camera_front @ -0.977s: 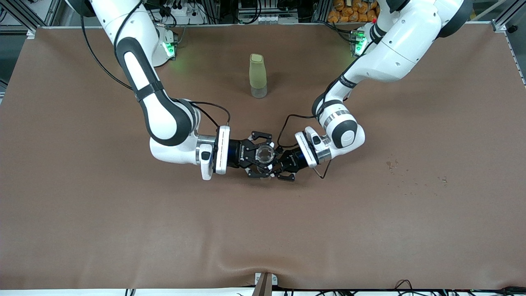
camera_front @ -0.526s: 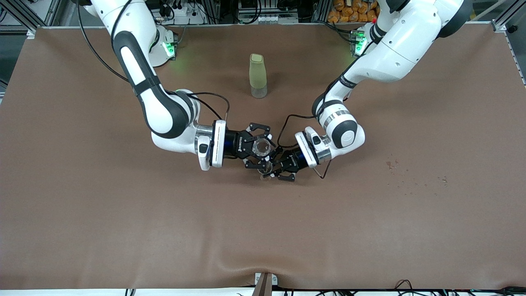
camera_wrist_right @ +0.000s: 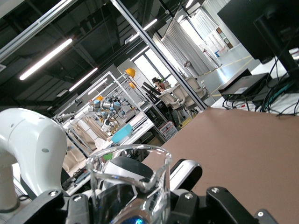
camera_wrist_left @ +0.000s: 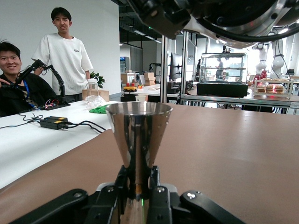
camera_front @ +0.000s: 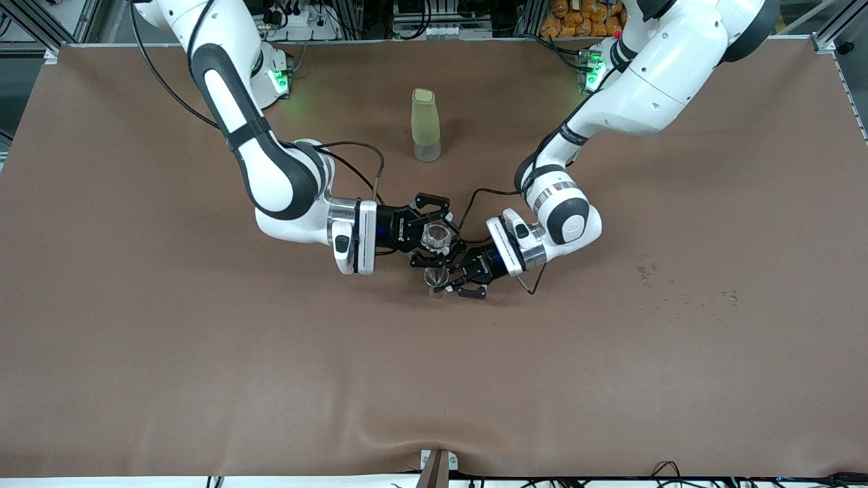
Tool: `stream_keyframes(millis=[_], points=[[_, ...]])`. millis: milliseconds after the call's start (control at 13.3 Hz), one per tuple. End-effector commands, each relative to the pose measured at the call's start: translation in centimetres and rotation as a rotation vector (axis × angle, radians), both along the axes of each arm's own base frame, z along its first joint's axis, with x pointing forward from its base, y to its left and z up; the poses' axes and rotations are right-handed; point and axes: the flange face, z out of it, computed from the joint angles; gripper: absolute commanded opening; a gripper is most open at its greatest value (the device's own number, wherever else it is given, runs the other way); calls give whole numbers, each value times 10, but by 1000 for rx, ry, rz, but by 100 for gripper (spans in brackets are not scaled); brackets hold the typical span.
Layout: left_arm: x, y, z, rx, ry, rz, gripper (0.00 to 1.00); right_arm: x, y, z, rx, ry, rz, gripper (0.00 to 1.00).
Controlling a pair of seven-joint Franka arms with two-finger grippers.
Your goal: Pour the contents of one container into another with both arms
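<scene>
the two arms meet over the middle of the brown table (camera_front: 203, 352), their grippers almost nose to nose. the right gripper (camera_front: 434, 234) is clamped on a clear glass beaker (camera_front: 436, 235), held up in the air above the table's middle. the left gripper (camera_front: 453, 279) is clamped on a shiny metal cup (camera_front: 435, 276), cone-shaped and narrowing to a waist where the fingers pinch it. in the front view the beaker sits just beside and slightly over the metal cup, their rims close together but apart.

the front view looks down into both open mouths, yet tells little about tilt. the right wrist view shows the beaker (camera_wrist_right: 128, 184) from the side, its pouring lip and thin rim clear against the ceiling lights, with the black fingers (camera_wrist_right: 224, 205) either side of it and the white joint of the other arm just past it. the left wrist view shows the metal cup (camera_wrist_left: 138, 135) standing upright, its flared top level, the black fingers (camera_wrist_left: 159, 203) closed tight on its narrow stem, and the underside of the right gripper (camera_wrist_left: 187, 16) hanging above it.

only the front view shows a tall pale green bottle (camera_front: 425, 124) standing upright on the table, farther from the front camera than the grippers and well apart from them, and a few small dark specks (camera_front: 651, 274) on the cloth toward the left arm's end.
</scene>
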Motion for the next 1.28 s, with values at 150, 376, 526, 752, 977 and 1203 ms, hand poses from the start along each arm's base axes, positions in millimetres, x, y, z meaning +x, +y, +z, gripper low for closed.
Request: stream_keyframes(millis=[150, 376, 526, 752, 977, 1203], points=[[1, -4, -3, 42, -118, 2, 0, -9, -2, 7, 23, 116, -21, 0], [1, -4, -3, 42, -118, 2, 0, -9, -2, 9, 36, 200, -22, 0], [1, -5, -3, 41, -117, 2, 0, -10, -1, 9, 45, 237, -24, 0], [1, -4, -3, 42, -116, 3, 0, -10, 0, 9, 60, 313, -31, 0], [1, -4, -3, 42, -117, 3, 0, -17, 4, 2, 76, 349, -38, 0], [1, -4, -3, 42, -116, 3, 0, -19, 5, -2, 109, 378, -53, 0]])
